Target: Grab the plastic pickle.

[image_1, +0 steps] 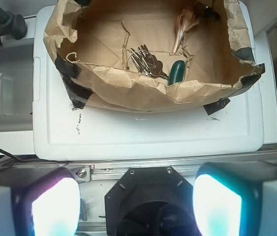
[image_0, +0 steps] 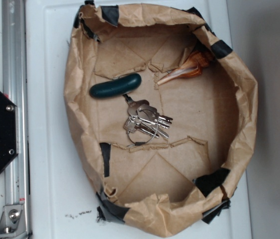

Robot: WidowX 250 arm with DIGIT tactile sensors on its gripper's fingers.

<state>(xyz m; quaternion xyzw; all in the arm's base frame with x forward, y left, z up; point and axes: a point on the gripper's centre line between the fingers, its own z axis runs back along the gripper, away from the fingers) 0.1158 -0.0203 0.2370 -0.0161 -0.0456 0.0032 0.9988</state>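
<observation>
The plastic pickle (image_0: pixel 115 86) is a dark teal-green oblong lying on the floor of a brown paper-lined basket (image_0: pixel 77 94), left of centre. In the wrist view the pickle (image_1: pixel 176 72) shows partly behind the basket's near paper wall (image_1: pixel 128 83). My gripper (image_1: pixel 136 204) is out of the exterior view. In the wrist view it hangs well back from the basket, above the robot's black base (image_1: pixel 150 191), open wide with nothing between its two glowing pads (image_1: pixel 54 209).
A bunch of silver keys (image_0: pixel 147 121) lies just right of and below the pickle. An orange-brown and whitish seashell rests at the basket's upper right. The basket stands on a white board (image_0: pixel 45 164). A metal rail (image_0: pixel 15 99) runs along the left.
</observation>
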